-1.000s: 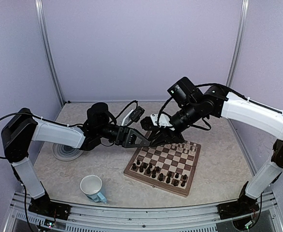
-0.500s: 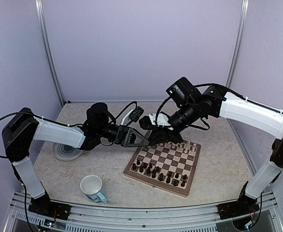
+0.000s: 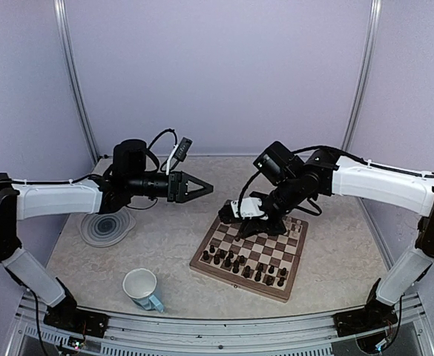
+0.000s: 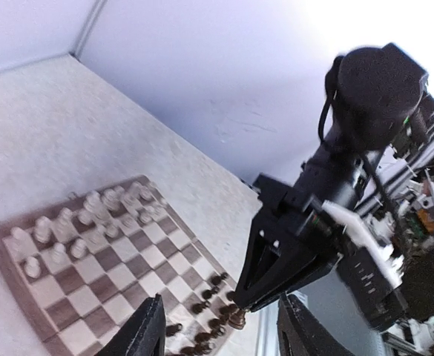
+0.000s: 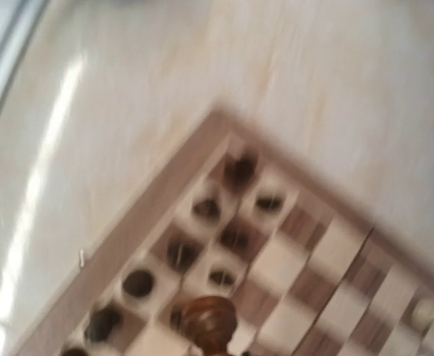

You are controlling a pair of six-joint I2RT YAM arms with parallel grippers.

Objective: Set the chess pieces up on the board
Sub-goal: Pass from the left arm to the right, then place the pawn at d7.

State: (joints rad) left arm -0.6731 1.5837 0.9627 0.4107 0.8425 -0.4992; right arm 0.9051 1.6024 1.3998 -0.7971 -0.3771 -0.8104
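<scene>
Placing step: the right jaws grip a dark piece (image 4: 237,319) above the board (image 3: 237,282), by the dark rows. The left jaws stand partly apart and empty, well off to the side. Next, I judge, it must go down upright on a free square, clear of its neighbours

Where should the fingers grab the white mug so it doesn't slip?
Probably the rim, coming from straight above. The mug stands upright with its mouth open, so one finger can drop inside the wall and the other stay outside. The far-left side of the rim looks best, away from the handle, which sits on the near right and looks too small for a sure hold.
</scene>
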